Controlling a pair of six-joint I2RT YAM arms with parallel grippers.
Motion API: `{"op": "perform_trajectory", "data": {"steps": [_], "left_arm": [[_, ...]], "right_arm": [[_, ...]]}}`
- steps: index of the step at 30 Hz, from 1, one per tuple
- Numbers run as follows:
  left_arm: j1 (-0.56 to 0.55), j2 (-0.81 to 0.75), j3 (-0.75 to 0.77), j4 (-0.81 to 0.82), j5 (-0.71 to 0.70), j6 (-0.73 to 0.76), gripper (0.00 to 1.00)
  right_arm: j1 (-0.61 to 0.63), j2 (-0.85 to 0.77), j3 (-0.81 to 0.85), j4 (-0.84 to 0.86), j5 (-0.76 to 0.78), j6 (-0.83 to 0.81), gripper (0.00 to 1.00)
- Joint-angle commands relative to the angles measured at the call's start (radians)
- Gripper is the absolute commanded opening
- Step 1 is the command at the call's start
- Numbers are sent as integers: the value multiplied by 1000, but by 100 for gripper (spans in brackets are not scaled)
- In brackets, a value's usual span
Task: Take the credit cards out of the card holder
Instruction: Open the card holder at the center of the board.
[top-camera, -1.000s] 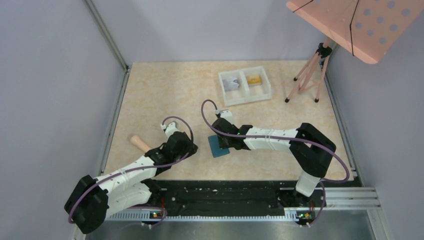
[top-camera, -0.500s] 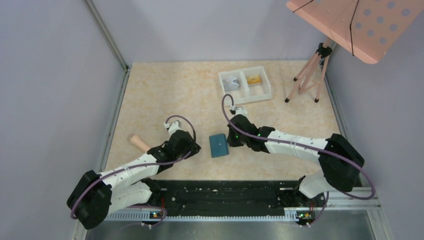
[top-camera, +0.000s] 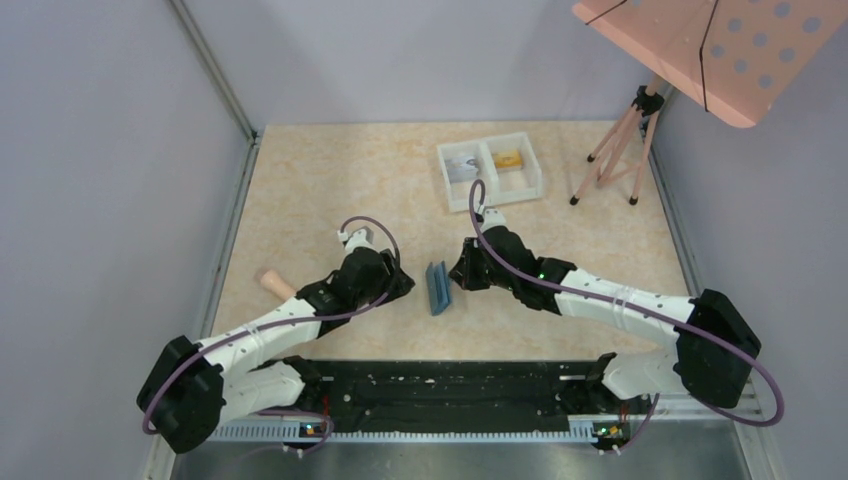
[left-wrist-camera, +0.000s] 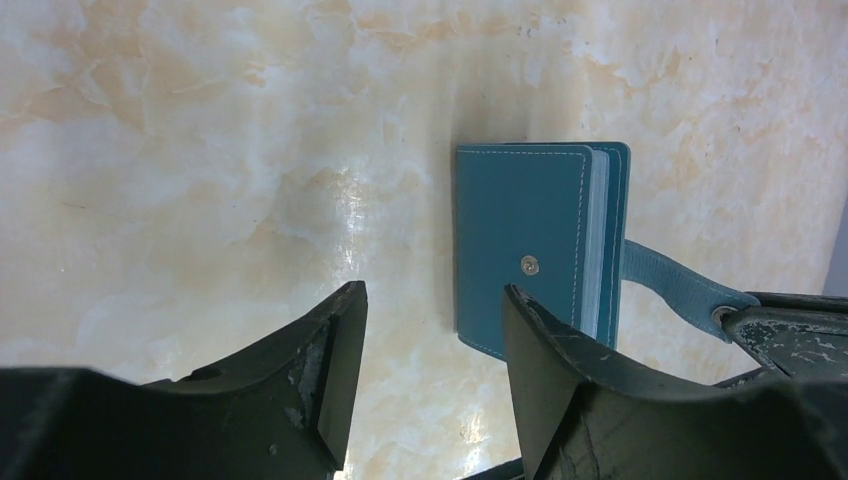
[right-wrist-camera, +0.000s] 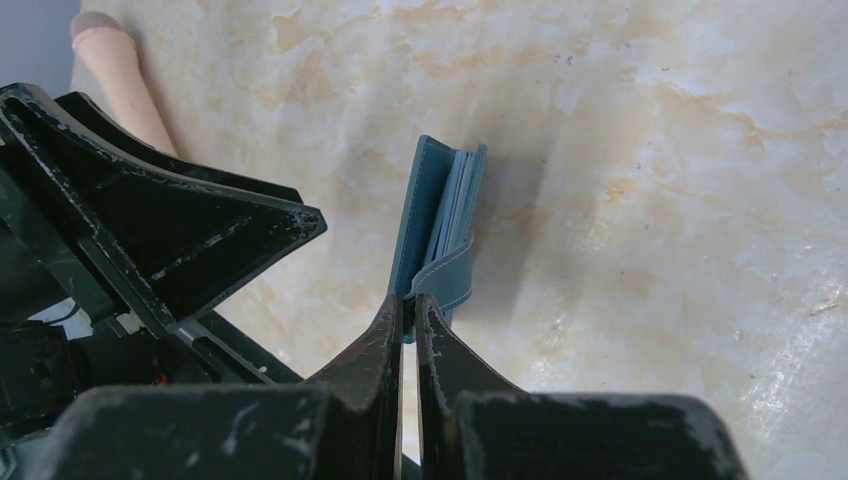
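Observation:
The teal card holder stands tipped up on its edge between the two arms, unsnapped and slightly open, with its snap stud facing the left wrist camera. My right gripper is shut on the holder's snap tab, just right of the holder in the top view. My left gripper is open, just left of the holder, with nothing between its fingers. An orange-gold credit card and a greyish one lie in the white tray.
The white two-compartment tray sits at the back of the table. A wooden handle lies left of the left arm. A tripod stand with a pink perforated board stands at the back right.
The right gripper has risen with the tab, tipping the flat holder up onto its edge. The left gripper has moved toward the holder and opened wider.

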Motion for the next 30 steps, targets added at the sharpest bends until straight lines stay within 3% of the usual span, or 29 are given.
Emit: {"op": "perform_trajectory", "data": {"steps": [1,30], "left_arm": [[1,20,46,16,34,36,58],[1,63,70,76,135,104,65]], "right_arm": [[-8,-23,-3,46,-11,14,0],[-7,-61,14,37,-47,22,0]]}}
